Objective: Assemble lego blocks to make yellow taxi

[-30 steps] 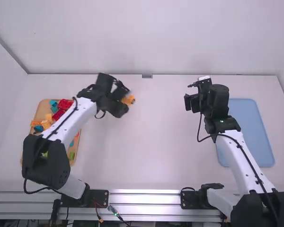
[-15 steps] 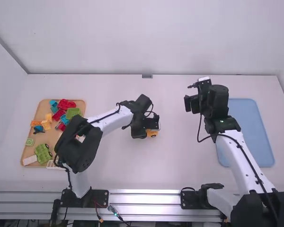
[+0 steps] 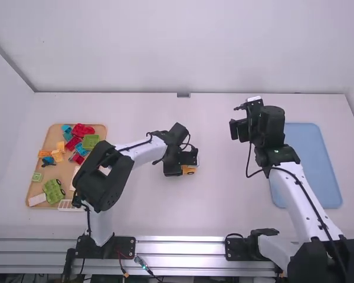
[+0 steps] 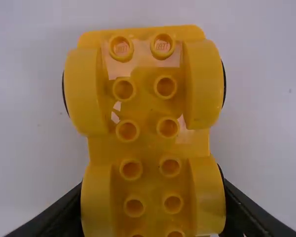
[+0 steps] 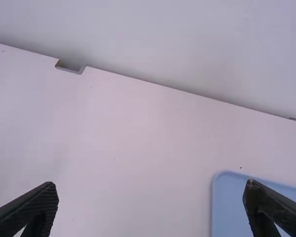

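White table point(image 3: 224, 200) spreads beneath the yellow base point(image 4: 148, 123), clamped between the left gripper's point(image 4: 150, 210) fingers; set it down level, then release. The right gripper's point(image 5: 150, 191) fingers stand apart.

Yellow car base point(image 4: 148, 143): moulded plastic, glossy, pale shine on the flat parts; smooth rounded fenders, raised round studs. Red block point(image 3: 82, 130), green block car point(image 3: 53, 190): plastic by look. Board under them point(image 3: 63, 169): tan, wood-like. Blue tray point(image 3: 312, 171): smooth, plastic-looking, low sheen. Worktop point(image 3: 224, 212): smooth, matt, a few dark specks. Rail point(image 3: 183, 259): bare metal, grooved, dull shine. Right pincer point(image 3: 238, 128): black, matt; fingers point(image 5: 32, 207) rough-grained.
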Robot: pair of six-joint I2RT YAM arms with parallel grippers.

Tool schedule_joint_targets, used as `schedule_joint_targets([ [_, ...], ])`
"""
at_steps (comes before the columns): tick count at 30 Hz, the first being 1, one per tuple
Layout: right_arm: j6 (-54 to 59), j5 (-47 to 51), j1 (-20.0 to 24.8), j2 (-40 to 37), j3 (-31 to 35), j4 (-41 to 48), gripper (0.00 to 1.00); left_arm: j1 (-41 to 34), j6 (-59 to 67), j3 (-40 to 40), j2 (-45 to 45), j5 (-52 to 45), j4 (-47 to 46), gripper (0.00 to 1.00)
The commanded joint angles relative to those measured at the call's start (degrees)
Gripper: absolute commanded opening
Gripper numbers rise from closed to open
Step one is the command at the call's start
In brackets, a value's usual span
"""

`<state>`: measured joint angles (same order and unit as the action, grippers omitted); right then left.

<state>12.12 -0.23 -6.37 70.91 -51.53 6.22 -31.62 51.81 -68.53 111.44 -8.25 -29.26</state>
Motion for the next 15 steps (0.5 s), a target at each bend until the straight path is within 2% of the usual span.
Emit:
schedule_joint_targets([
  [1,-0.31,0.09,0.00,0.24,-2.14,0.02,0.99,0.22,0.07,0.07,0.74,0.81,-0.39,0.99],
  [9,-0.28,0.07,-0.04,0.24,-2.14,-0.20,0.99,1.40,-4.63,-6.69,0.31,-0.79,-5.90,0.99],
  [15,-0.26,0.09,0.00,0.24,-2.14,-0.46,0.99,6.08,-11.82,-17.99,-1.57,-0.85,-15.12,0.99],
])
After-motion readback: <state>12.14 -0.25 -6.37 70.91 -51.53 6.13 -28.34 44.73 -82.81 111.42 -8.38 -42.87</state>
